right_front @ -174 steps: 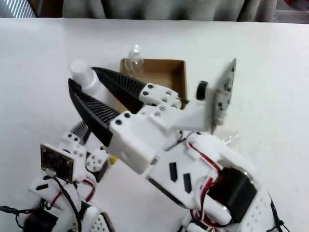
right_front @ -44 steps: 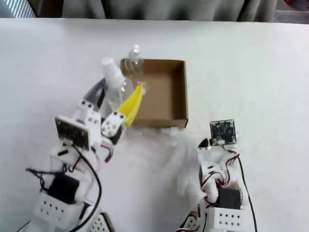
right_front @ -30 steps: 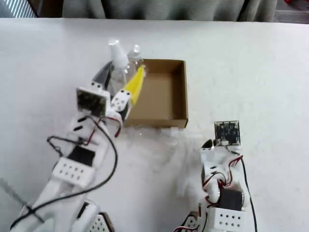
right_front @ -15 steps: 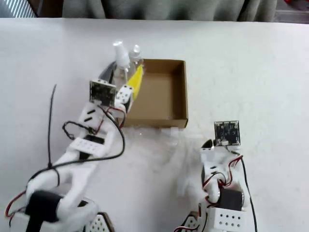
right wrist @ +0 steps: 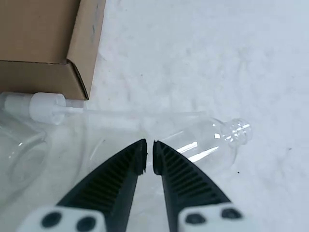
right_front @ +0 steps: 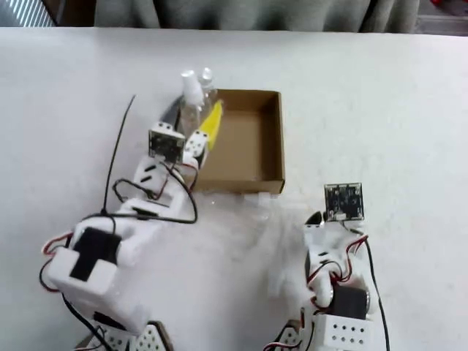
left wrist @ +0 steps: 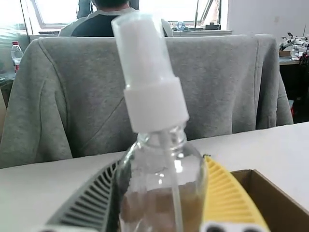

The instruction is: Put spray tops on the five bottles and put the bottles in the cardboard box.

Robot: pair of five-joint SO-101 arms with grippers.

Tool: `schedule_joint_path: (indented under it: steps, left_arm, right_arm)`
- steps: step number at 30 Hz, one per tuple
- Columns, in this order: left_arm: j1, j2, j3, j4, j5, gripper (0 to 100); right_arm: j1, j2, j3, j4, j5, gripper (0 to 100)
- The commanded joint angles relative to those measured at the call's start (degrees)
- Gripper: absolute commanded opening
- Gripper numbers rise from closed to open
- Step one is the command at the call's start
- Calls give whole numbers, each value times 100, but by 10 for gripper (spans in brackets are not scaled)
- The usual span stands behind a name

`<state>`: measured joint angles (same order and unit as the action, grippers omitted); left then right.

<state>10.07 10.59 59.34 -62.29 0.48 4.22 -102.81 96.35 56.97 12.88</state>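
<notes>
White bench [right_front: 380, 88] carried everything. Nearest, the right arm's fingers [right wrist: 144, 155] were pressed almost together, holding nothing, above an uncapped bottle [right wrist: 212, 140] lying on its side. A loose spray top [right wrist: 46, 107] lay just beside a corner of the cardboard box [right_front: 281, 139]. Farther off, the left arm's fingers [left wrist: 224, 200] gripped a capped bottle [left wrist: 159, 193] upright at the box's far left corner, just beside a second bottle [right_front: 207, 82].
</notes>
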Motion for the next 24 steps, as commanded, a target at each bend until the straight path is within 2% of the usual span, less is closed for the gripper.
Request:
schedule_joint_path:
  steps: [1,8,14,18,24]
  left_arm:
    - [4,-22,-299,-211,-9,20]
    - [-4,-330,-237,-185,273,20]
    - [57,-1534,431,-26,273,20]
    - [40,-2484,571,905,273,20]
    - [40,-3908,571,2488,273,21]
  right_arm:
    - [84,-22,53,75,62,17]
    - [84,-22,53,75,62,17]
    - [84,-40,53,40,53,17]
    - [84,-48,44,-382,26,18]
    - [-4,-48,35,-1930,-9,17]
